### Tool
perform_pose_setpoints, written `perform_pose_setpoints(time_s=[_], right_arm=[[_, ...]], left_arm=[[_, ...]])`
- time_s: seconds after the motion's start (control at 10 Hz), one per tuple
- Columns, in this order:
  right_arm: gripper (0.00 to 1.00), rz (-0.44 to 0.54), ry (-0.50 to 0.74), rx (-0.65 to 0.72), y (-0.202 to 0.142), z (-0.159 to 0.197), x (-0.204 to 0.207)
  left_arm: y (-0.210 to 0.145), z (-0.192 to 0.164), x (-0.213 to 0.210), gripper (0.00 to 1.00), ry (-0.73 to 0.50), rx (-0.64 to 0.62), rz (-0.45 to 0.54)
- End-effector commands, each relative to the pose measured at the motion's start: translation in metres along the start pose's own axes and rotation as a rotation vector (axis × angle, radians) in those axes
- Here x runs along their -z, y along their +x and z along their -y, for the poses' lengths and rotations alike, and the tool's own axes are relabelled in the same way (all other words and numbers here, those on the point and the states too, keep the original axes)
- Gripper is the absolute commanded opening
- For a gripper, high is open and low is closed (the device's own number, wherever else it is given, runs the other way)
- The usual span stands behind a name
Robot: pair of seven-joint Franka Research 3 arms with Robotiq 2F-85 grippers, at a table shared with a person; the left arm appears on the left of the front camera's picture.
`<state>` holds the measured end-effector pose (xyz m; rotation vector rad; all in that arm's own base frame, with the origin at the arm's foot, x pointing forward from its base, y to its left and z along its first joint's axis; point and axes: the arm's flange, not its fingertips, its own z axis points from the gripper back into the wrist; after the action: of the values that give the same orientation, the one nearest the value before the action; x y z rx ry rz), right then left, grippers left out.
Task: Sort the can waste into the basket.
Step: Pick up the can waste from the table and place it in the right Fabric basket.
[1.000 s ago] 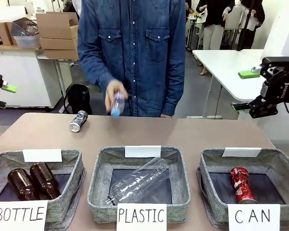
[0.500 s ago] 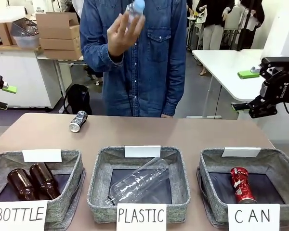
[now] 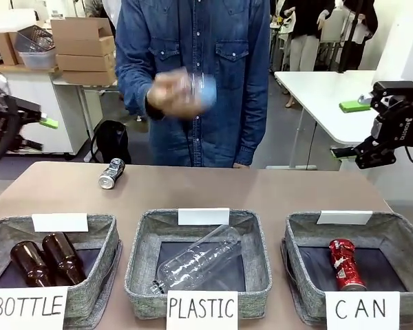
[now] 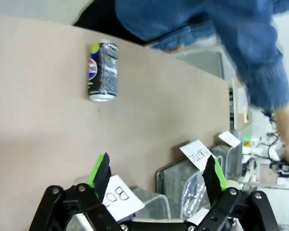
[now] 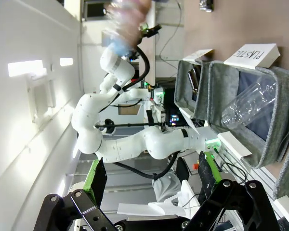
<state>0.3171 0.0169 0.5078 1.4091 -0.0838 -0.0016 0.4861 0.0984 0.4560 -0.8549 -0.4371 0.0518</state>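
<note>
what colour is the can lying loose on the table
The can is dark with silver ends and a red-and-blue logo; left wrist view shows it best.

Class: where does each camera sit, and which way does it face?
Front: between the arms, facing across the table at the person; left tool and right tool at the sides.
Left wrist: over the table, looking down at the can; its fingers below.
Right wrist: rolled sideways, facing the PLASTIC basket and left arm; its fingers below.
Shared: front and left wrist both show the can.
</note>
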Motion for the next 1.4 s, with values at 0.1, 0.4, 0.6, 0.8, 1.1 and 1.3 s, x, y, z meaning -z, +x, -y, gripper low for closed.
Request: perform_pose_setpoints(time_s=[0.1, 0.4, 0.6, 0.8, 1.1, 1.3], right_arm=[[1.00, -0.006, -0.001, 0.003, 0.000, -0.003, -0.001], [1.00, -0.006, -0.001, 0.003, 0.000, -0.003, -0.001], [1.00, -0.006, -0.001, 0.003, 0.000, -0.003, -0.001], [1.00, -0.006, -0.001, 0.003, 0.000, -0.003, -0.001], [1.00, -0.006, -0.001, 0.003, 0.000, -0.003, -0.001], [1.00, -0.006, -0.001, 0.003, 0.000, -0.003, -0.001]], left_arm=[[-0.030, -0.041, -0.088, 1.00, -0.014, -0.130, 0.219], [-0.049, -0.050, -0.106, 1.00, -0.022, -0.137, 0.266], [-0.047, -0.048, -0.104, 1.00, -0.006, -0.111, 0.239], [-0.035, -0.034, -0.084, 1.00, 0.001, -0.071, 0.187], [0.001, -0.009, -0.021, 1.00, 0.176, -0.038, 0.124], [0.005, -0.010, -0.024, 1.00, 0.179, -0.058, 0.139]])
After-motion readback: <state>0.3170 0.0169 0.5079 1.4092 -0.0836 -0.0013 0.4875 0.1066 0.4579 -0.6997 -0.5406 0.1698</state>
